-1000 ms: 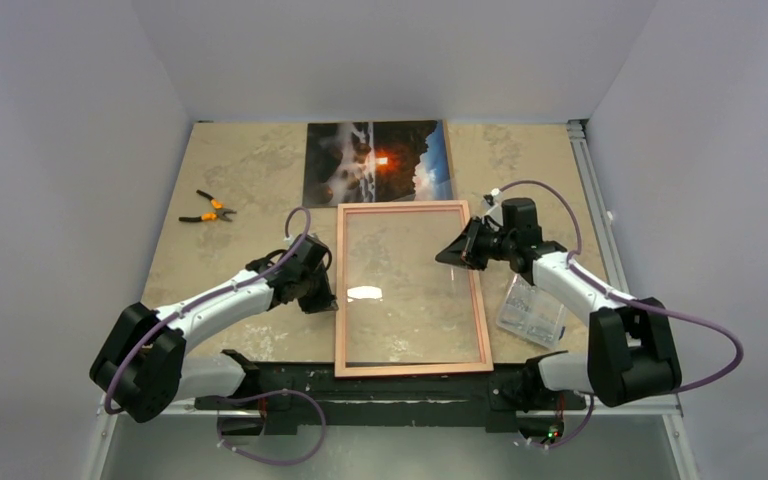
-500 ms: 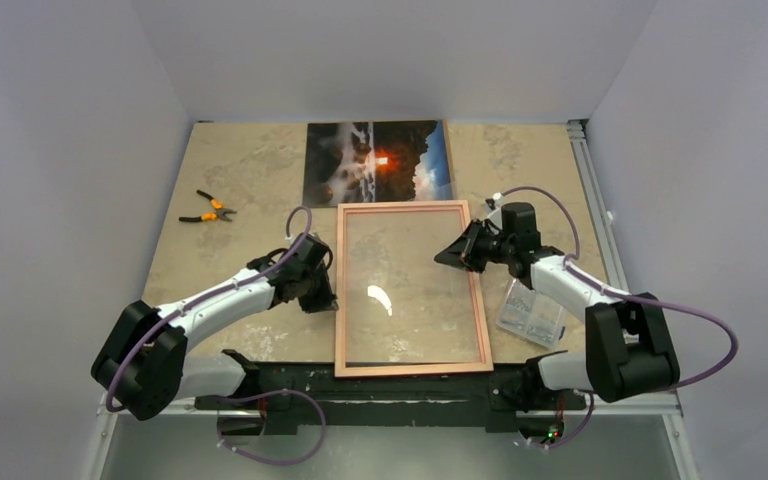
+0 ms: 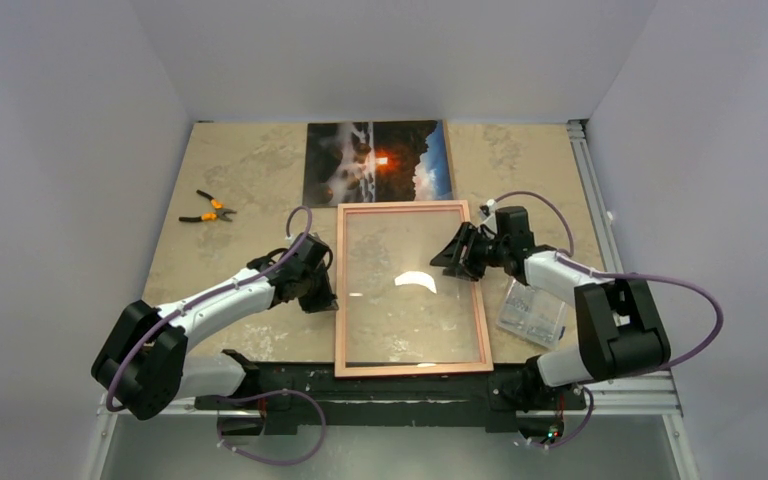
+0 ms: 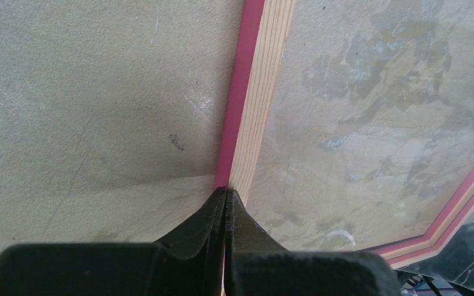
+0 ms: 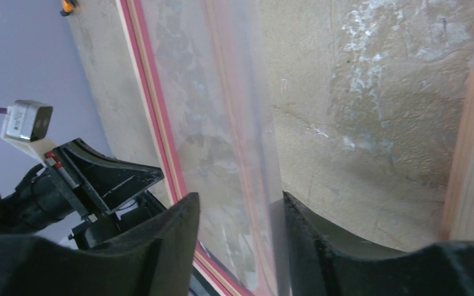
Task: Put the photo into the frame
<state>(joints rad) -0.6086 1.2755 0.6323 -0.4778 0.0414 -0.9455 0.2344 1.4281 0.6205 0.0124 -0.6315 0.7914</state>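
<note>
The frame [image 3: 415, 368] lies flat mid-table with its tan back up and a pink edge [image 4: 239, 92]. A clear sheet [image 3: 410, 310] rests inside it, showing a white glint. The photo [image 3: 378, 162], a dark landscape with an orange sun, lies picture-up at the back, just beyond the frame. My left gripper [image 3: 324, 299] is shut, its tips [image 4: 226, 192] against the frame's left rail. My right gripper [image 3: 445, 260] hangs open over the frame's right side. The blurred edge of the clear sheet [image 5: 222, 111] passes between its fingers [image 5: 185, 213], ungripped.
Orange-handled pliers [image 3: 207, 208] lie at the back left. A small clear plastic box [image 3: 532, 310] sits right of the frame, under the right forearm. A metal rail [image 3: 592, 190] runs along the table's right edge.
The right gripper has opened and let go of the clear sheet, which has dropped toward the frame. The glint has shifted right. The left arm has not moved.
</note>
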